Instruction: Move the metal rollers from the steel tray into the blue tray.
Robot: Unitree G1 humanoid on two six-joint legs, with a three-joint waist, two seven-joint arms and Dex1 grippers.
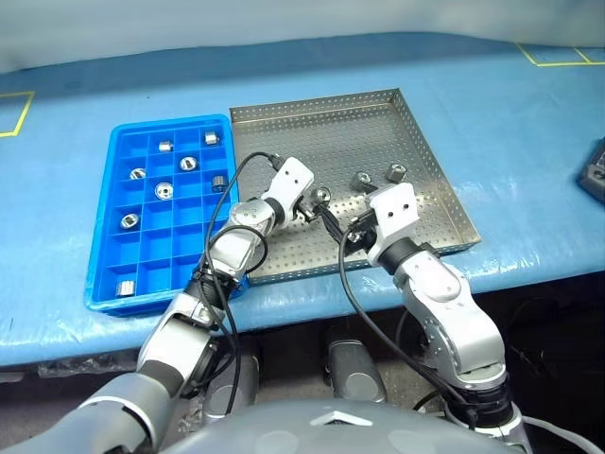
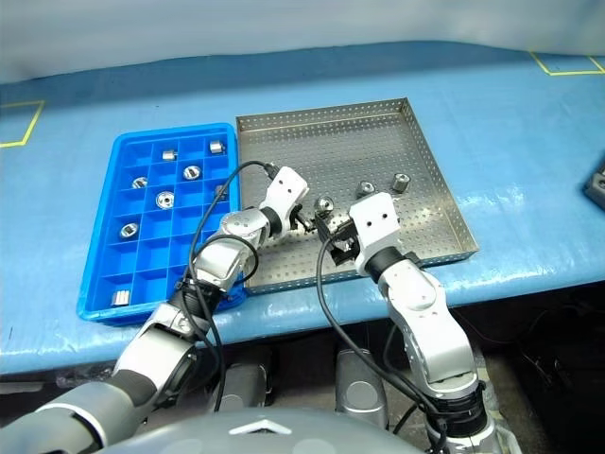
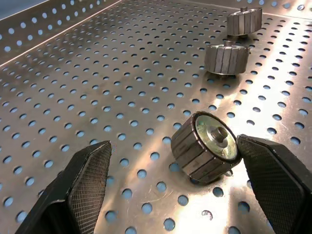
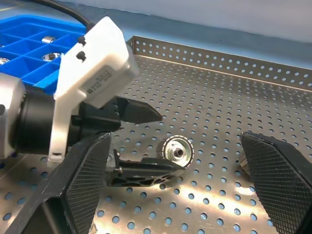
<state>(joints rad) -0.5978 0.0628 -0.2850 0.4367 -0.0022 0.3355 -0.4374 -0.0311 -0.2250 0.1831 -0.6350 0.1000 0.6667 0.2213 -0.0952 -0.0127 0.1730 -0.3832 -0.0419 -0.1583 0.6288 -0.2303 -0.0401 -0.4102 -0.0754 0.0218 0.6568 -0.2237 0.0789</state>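
Observation:
The steel tray [image 1: 321,132] lies in the middle of the blue-covered table, with the blue tray [image 1: 102,230] against its left side. Three metal rollers rest on the perforated floor: one [image 1: 323,196] near the tray's middle and two [image 1: 361,180] [image 1: 395,171] to its right. My left gripper [image 3: 173,148] is open low over the floor, and the nearest roller [image 3: 207,146] stands tilted between its fingers, close to one pad [image 3: 273,180]. My right gripper [image 4: 176,139] is open just to the right, pointing at the same roller [image 4: 176,152]. Several rollers [image 1: 164,191] sit in the blue tray's compartments.
Low raised rims [image 4: 219,61] border the steel tray. A dark object [image 1: 594,170] lies at the table's right edge. Yellow tape marks [image 1: 558,55] cross the far cover. The table's front edge runs just below both trays.

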